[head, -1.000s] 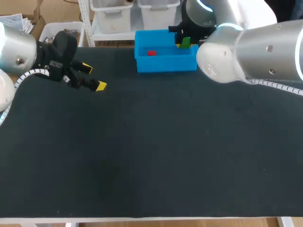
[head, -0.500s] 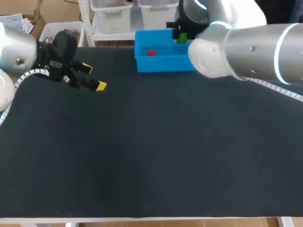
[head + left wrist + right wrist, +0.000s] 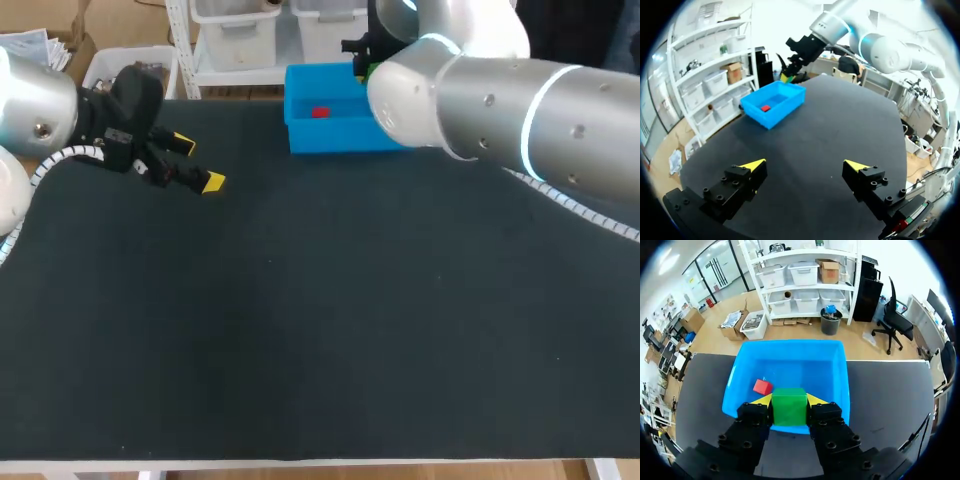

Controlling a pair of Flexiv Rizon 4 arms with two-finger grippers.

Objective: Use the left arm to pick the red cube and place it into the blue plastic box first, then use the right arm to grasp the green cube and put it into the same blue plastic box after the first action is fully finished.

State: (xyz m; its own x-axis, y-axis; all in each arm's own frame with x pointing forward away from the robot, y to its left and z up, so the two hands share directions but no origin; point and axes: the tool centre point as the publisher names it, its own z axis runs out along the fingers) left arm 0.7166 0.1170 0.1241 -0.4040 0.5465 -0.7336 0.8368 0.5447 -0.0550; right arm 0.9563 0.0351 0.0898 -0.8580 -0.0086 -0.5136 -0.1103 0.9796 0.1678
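The blue plastic box [image 3: 330, 135] stands at the table's far edge, and the red cube [image 3: 320, 112] lies inside it. My right arm [image 3: 480, 100] comes over the box's right end and hides its gripper in the head view. In the right wrist view, my right gripper [image 3: 789, 401] is shut on the green cube [image 3: 789, 407], held above the near part of the box [image 3: 790, 343], with the red cube [image 3: 762, 387] on the box floor just beside it. My left gripper [image 3: 197, 164] hangs open and empty over the far left of the table, well away from the box [image 3: 790, 100].
The table is covered by a dark mat [image 3: 300, 320]. Nothing else lies on it. From the left wrist view, the right gripper [image 3: 790, 75] shows beyond the box's far end.
My right arm has carried the green cube leftward, from the box's right end to farther over the box. The left arm has not moved.
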